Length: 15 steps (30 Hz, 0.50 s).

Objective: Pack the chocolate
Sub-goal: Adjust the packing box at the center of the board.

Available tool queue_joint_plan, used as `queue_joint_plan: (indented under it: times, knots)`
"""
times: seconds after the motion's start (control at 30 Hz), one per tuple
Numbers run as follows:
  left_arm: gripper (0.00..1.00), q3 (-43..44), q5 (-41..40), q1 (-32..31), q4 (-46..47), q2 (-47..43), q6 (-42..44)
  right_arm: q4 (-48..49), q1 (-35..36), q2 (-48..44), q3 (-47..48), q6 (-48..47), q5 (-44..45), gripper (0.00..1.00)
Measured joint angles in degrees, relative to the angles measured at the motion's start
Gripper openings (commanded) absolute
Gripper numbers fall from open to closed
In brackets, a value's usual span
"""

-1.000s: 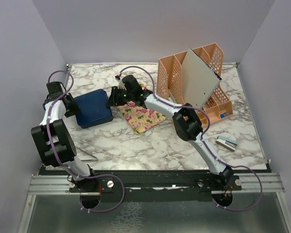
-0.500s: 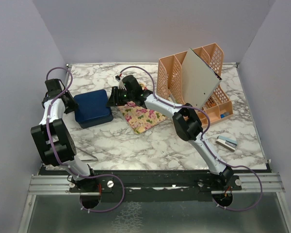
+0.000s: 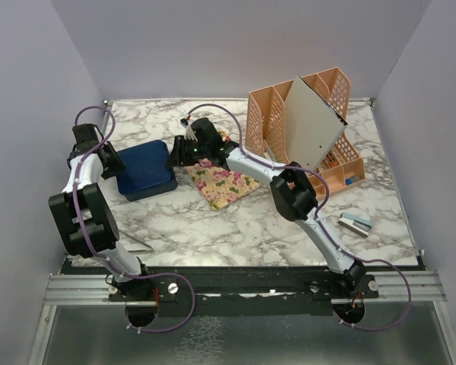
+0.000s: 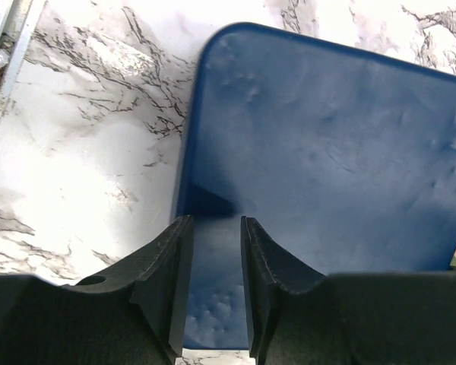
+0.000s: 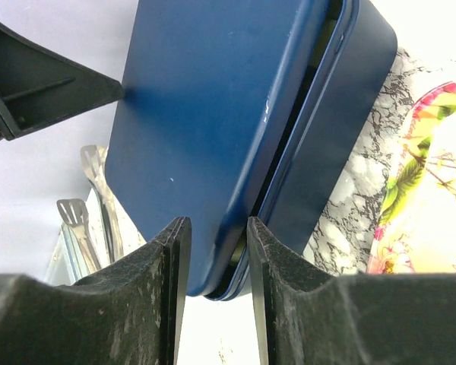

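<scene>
Honestly, my left claw (image 4: 215, 226) and right claw (image 5: 217, 226) each straddle an edge of the blue box (image 3: 146, 169), centre-left; whether clenched, I cannot tell. Chocolate is hidden.

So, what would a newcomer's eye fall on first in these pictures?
A dark blue box left of centre, the left tool at its left edge and the right tool pinching a corner of its lid, which stands ajar. At the back right, an orange rack holds a tilted grey board.
</scene>
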Motion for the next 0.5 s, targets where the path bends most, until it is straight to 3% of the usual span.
queue_joint_plan:
  times: [0.37,0.5]
  knots:
    - [0.38,0.0,0.79,-0.11,0.52,0.61,0.0,0.28,0.52,0.0,0.48,-0.63,1.03,0.4]
    - [0.47,0.0,1.68,-0.11,0.81,0.83,0.0,0.39,0.59,0.0,0.7,-0.85,1.31,0.4]
